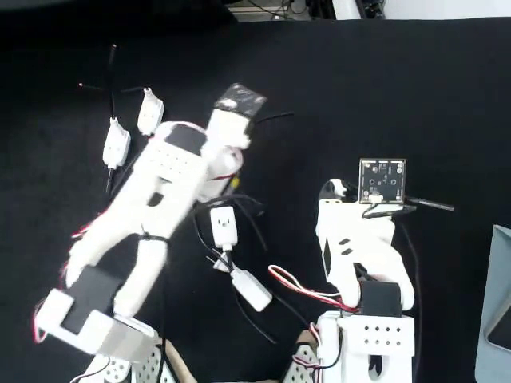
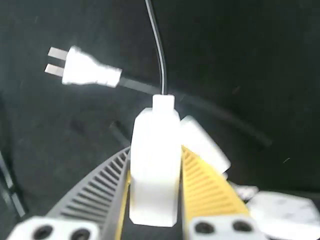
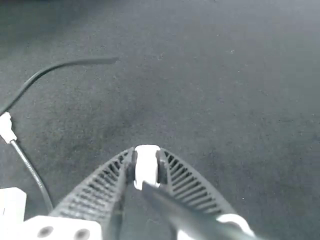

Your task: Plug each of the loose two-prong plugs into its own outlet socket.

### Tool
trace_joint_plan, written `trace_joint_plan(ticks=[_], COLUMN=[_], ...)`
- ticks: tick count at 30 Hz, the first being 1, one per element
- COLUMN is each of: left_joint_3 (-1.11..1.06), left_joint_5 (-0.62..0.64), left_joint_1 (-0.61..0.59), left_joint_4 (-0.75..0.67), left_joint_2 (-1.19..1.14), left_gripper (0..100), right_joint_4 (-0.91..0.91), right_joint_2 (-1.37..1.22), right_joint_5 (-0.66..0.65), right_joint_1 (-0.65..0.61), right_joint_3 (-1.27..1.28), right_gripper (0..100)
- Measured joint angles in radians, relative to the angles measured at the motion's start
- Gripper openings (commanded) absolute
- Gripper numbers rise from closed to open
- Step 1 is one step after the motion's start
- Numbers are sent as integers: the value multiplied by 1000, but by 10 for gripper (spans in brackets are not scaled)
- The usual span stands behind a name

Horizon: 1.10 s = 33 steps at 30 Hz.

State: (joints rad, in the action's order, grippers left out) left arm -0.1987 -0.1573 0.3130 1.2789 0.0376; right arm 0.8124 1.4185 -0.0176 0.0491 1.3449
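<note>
My left gripper (image 2: 156,152) is shut on a white socket block (image 2: 154,165), with a grey finger on one side and a yellow finger on the other. A black cord leaves the block's far end. Beyond it a white two-prong plug (image 2: 85,73) lies loose on the black cloth. In the high view this gripper (image 1: 227,191) sits just above the slotted socket block (image 1: 224,227). My right gripper (image 3: 145,157) is shut on a small white plug (image 3: 146,167), whose black cord (image 3: 172,212) trails back toward the camera. It shows in the high view as the right gripper (image 1: 334,190).
Two more white socket blocks (image 1: 116,144) (image 1: 150,112) lie at the back left, and another one (image 1: 251,291) lies near the front centre with a plug (image 1: 219,261) at its end. Black cords cross the middle. A grey bin (image 1: 495,311) stands at the right edge.
</note>
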Motion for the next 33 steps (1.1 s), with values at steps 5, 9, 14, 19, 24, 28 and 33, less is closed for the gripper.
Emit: trace_joint_plan(ticks=[5, 9, 14, 19, 24, 28, 33], left_joint_3=[-221, -460, -710, -799, -799, -769, -732], left_joint_5=[-97, -169, -264, -374, -387, -387, -387], left_joint_1=[-92, -160, -224, -290, -362, -407, -476], left_joint_4=[-78, -242, -405, -442, -445, -423, -351], left_joint_2=[164, 299, 377, 394, 404, 428, 574], left_gripper=[29, 30, 143, 260, 285, 285, 285], right_joint_4=[0, 0, 0, 0, 0, 0, 0], right_joint_2=[0, 0, 0, 0, 0, 0, 0], right_joint_5=[0, 0, 0, 0, 0, 0, 0], right_joint_1=[0, 2, 2, 2, 2, 2, 2], right_joint_3=[17, 25, 25, 25, 25, 25, 25], right_gripper=[13, 13, 13, 13, 13, 13, 13])
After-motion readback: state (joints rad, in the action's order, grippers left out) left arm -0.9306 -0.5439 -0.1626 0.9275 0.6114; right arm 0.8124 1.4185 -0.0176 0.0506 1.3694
